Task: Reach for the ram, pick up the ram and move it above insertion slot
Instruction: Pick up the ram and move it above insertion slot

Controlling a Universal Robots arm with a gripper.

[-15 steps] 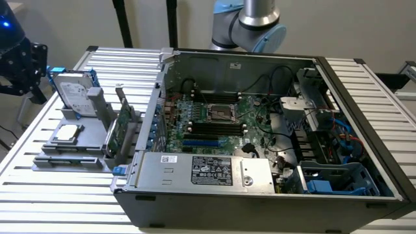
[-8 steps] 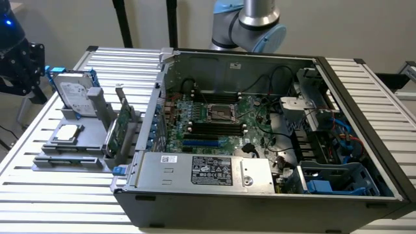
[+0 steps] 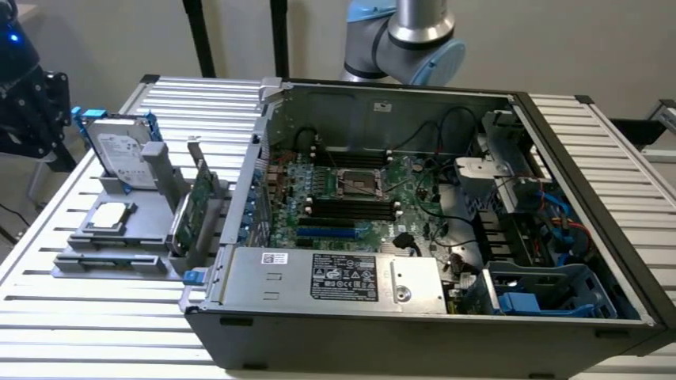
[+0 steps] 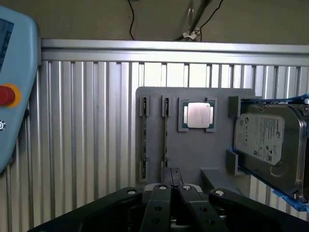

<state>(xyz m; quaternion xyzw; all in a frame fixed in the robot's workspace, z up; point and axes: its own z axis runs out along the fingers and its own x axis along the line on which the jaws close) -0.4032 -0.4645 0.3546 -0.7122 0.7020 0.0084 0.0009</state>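
Ram (image 4: 166, 135), standing on edge in the grey holder (image 4: 193, 154) at the exterior view's left of the computer case (image 3: 423, 340), looks light, stiff and fragile (pinch its flat faces mid-length), with the empty gripper (image 4: 174, 176), fingers together, near it.

The counter (image 3: 63, 309) is showing ribbed bare aluminium, dully gleaming. On it, the computer case (image 3: 423, 336) is looking like matt dark-grey painted metal, and the power supply (image 3: 317, 277) inside it is showing bare sheet metal under a paper-like label. Beside the computer case, the holder (image 4: 193, 150) is appearing as smooth, matt grey plastic. The hard drive (image 4: 265, 140) on it is shining in polished metal, and the processor (image 4: 198, 115) is glinting with a satin metal lid. The gripper (image 4: 175, 175) is looking matt black.
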